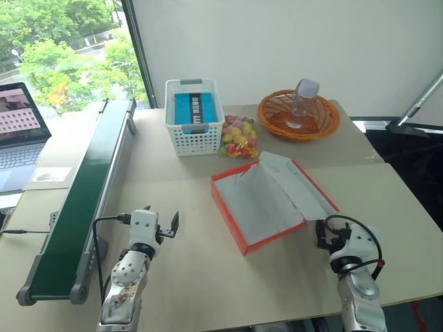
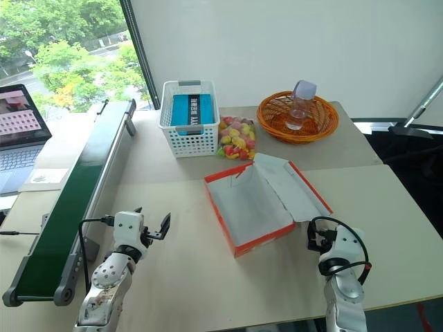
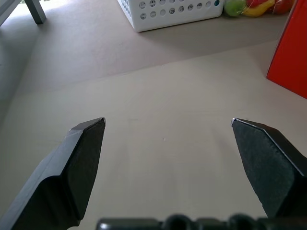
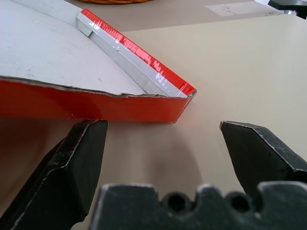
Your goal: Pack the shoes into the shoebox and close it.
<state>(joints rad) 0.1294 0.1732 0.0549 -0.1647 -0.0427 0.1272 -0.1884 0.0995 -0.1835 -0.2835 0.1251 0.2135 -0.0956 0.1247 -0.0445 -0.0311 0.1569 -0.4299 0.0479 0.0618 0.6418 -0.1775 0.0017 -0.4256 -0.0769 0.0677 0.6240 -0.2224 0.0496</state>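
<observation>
Beige table (image 1: 180, 290) by a window (image 1: 62, 48) bears the open shoebox (image 1: 266, 200).

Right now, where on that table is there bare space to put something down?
Bare tabletop lies between the conveyor and the open shoebox, ahead of the left gripper, and right of the box beyond the right gripper. The back is crowded: white basket, candy bag, wicker basket.

Beige table (image 1: 173, 207) bearing open shoebox (image 1: 266, 200)
</observation>
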